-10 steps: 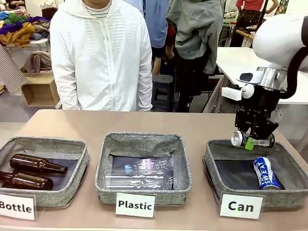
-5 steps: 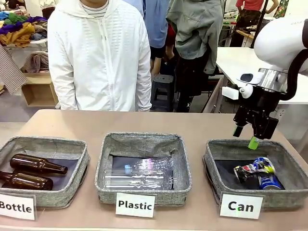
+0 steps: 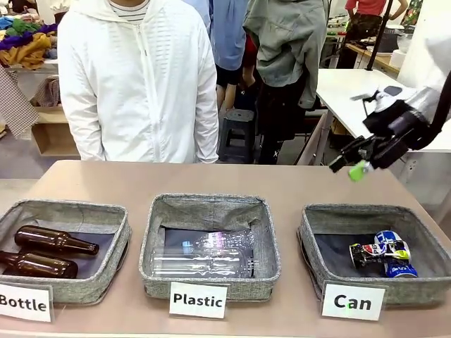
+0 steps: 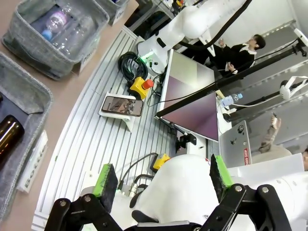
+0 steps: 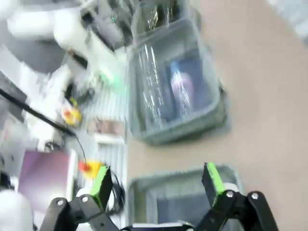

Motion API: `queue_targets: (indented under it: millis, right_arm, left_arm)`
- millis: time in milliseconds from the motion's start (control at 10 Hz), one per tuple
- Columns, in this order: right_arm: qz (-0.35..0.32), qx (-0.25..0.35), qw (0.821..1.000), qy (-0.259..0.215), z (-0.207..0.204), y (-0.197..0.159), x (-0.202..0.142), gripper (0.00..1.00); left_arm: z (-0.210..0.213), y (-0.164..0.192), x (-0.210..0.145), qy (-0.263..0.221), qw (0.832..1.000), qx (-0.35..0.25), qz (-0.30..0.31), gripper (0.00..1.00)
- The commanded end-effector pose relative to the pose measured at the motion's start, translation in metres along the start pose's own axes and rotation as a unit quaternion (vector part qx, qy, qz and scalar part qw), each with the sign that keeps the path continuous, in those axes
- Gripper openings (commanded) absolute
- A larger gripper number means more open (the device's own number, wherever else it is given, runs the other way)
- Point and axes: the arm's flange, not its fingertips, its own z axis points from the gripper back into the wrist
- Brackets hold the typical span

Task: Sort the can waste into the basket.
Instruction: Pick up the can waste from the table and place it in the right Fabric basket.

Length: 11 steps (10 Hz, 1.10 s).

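Right hand hangs open, empty, above far rim of Can basket. Both cans lie inside: light, thin-walled, dentable; grip mid-body.

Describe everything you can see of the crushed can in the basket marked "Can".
The crushed can is dark metal with black-and-white print, dented and flattened. It lies on its side on the dark lining of the grey fabric basket, toward the right side, resting against and partly over the blue can. No pincer touches it.
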Motion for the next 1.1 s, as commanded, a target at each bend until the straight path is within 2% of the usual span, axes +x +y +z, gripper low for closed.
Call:
queue_targets:
  millis: [0,100,200,1000]
  right_arm:
    - [-0.119,0.011,0.901,-0.418,0.0074,-0.0128,-0.0134,1.0]
    - [-0.119,-0.002,0.895,-0.43,0.0077,-0.0104,-0.0201,1.0]
    - [-0.028,0.019,0.997,-0.075,0.0115,-0.0073,-0.0109,1.0]
    - [-0.028,0.019,0.997,-0.075,0.0115,-0.0073,-0.0109,1.0]
  left_arm:
    - [0.0007,-0.0018,0.0026,-0.009,1.0,-0.003,0.0,1.0]
    - [0.0007,-0.0018,0.0026,-0.009,1.0,-0.003,0.0,1.0]
    - [0.0007,-0.0018,0.0026,-0.009,1.0,-0.003,0.0,1.0]
    - [0.0007,-0.0018,0.0026,-0.009,1.0,-0.003,0.0,1.0]
